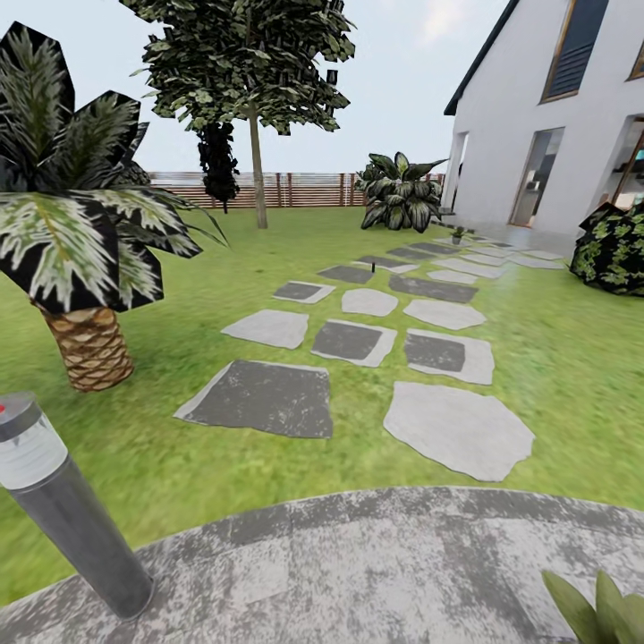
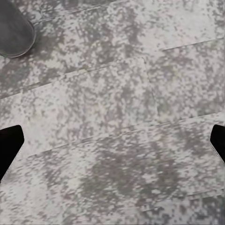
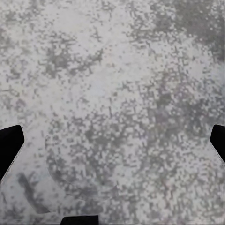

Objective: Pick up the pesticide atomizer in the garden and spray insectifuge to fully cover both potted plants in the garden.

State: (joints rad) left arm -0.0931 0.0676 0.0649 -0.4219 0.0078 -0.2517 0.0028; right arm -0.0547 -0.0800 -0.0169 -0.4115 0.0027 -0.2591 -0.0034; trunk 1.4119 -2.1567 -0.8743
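Both grippers, left gripper (image 2: 112, 140) and right gripper (image 3: 112, 140), have jaws spread wide with nothing between them, just speckled patio (image 1: 376, 572) paving below. You've got a grey bollard (image 2: 14, 30) beyond your left fingertips. Pesticide atomizer (image 1: 373, 266) stands far off on the stepping stones (image 1: 349, 340); lawn (image 1: 555, 358) all round.

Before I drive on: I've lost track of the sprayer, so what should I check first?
1. Left gripper free: ok, fingers wide apart with nothing between them.
2. Right gripper free: ok, also wide apart with nothing between.
3. Pesticide atomizer found: cannot tell. A small dark upright object on a far stepping stone is too small to identify.
4. Potted plants located: ok. The near plant is on the patio, the far plant by the house.
5. Side clearance: not ok, the bollard lamp stands close on the left.
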